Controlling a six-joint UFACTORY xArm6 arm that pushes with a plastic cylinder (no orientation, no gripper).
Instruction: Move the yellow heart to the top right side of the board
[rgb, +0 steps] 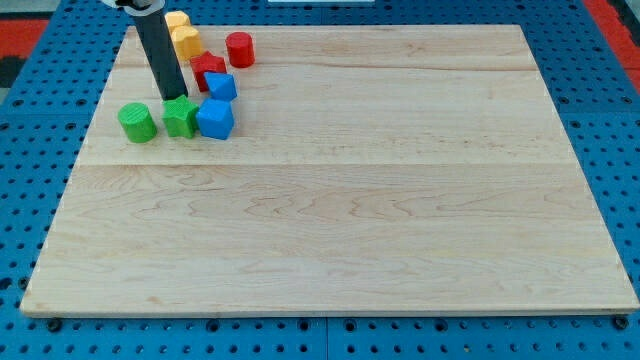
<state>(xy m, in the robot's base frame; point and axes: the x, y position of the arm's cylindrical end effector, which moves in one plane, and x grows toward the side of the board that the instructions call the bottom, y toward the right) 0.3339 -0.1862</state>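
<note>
The blocks cluster at the view's top left of the wooden board (340, 200). Two yellow blocks sit at the top: one (177, 21) near the board's top edge, and one (186, 42) just below it that looks like the yellow heart. My tip (174, 98) is the lower end of a dark rod coming down from the top left. It rests just above the green star-like block (181, 117), below and slightly left of the yellow blocks, and left of the red star-like block (208, 71).
A red cylinder (239, 49) stands right of the yellow blocks. A small blue block (221, 86) and a larger blue block (216, 119) lie right of my tip. A green cylinder (137, 122) sits at the cluster's left.
</note>
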